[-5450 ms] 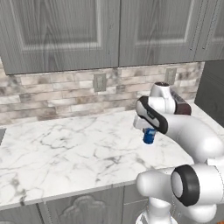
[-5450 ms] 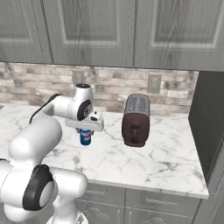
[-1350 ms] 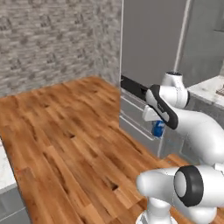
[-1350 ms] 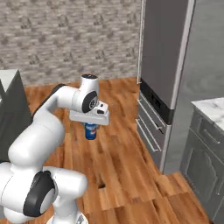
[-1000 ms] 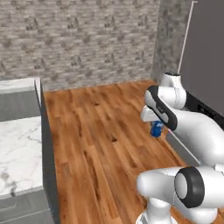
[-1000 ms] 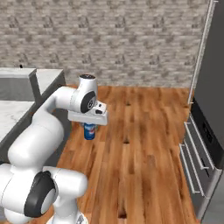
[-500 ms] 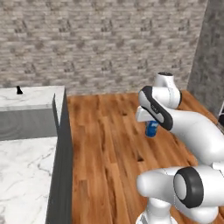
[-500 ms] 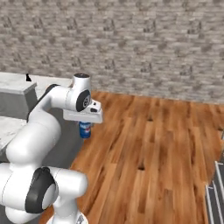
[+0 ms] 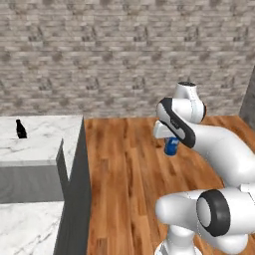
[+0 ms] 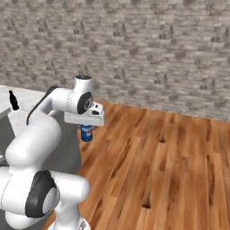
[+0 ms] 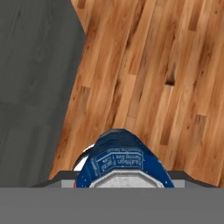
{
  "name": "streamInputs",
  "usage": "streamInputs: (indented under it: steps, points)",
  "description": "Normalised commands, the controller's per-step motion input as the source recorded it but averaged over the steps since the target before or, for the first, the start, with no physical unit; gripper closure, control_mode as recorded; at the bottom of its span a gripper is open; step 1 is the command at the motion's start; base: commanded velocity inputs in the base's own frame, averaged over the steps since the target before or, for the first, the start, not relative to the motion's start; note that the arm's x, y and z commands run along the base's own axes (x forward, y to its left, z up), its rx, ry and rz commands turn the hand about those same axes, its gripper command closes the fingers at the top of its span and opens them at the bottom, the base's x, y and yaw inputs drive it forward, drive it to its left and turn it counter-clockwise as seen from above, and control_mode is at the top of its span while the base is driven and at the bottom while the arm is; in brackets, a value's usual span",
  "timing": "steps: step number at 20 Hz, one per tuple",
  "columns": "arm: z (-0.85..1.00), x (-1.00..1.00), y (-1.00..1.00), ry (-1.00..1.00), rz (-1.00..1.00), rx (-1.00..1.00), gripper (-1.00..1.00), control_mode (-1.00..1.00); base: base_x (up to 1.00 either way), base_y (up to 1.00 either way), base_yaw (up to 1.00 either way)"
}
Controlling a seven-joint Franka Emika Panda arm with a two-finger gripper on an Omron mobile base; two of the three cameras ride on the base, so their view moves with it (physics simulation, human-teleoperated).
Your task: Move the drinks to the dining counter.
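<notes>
A blue soda can (image 9: 171, 146) (image 10: 86, 133) (image 11: 122, 162) hangs under the hand, held above the wooden floor, with my gripper (image 10: 86, 130) shut on it. The hand view looks down on its silver top and blue wall, and the grey gripper hides its lower part. A small black bottle (image 9: 21, 129) (image 10: 14, 100) stands upright on the dining counter (image 9: 45, 137), a white marble island top at the left. The can is well to the right of that counter, apart from it.
A grey island side (image 9: 77, 199) (image 11: 35, 78) drops from the marble top to the wooden floor (image 9: 124, 189). A lower marble surface (image 9: 25, 229) lies in front. A brick wall (image 9: 124, 55) closes the far side.
The base has turned, so the whole scene has slid right: the fridge has gone out of view and the island with the bottle has come in. The can stays in the gripper.
</notes>
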Motion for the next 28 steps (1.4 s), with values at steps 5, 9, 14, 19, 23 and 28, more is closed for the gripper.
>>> streamInputs:
  steps: [5, 9, 14, 19, 23, 28]
  points:
    - [0.0, 0.0, 0.0, 0.0, 0.0, 0.0, 1.0, 1.0, 1.0, -0.37, 0.21]
    - [0.0, 0.0, 0.0, 0.0, 0.0, 0.0, 1.0, 1.0, 1.0, -0.49, 0.21]
    - [0.0, 0.0, 0.0, 0.0, 0.0, 0.0, 1.0, 1.0, 1.0, -0.48, 0.22]
    - [0.0, 0.0, 0.0, 0.0, 0.0, 0.0, 1.0, 1.0, 1.0, -0.5, 0.24]
    - [0.0, 0.0, 0.0, 0.0, 0.0, 0.0, 1.0, 1.0, 1.0, -0.32, 0.53]
    - [0.0, 0.0, 0.0, 0.0, 0.0, 0.0, 1.0, 1.0, 0.78, -0.07, 0.83]
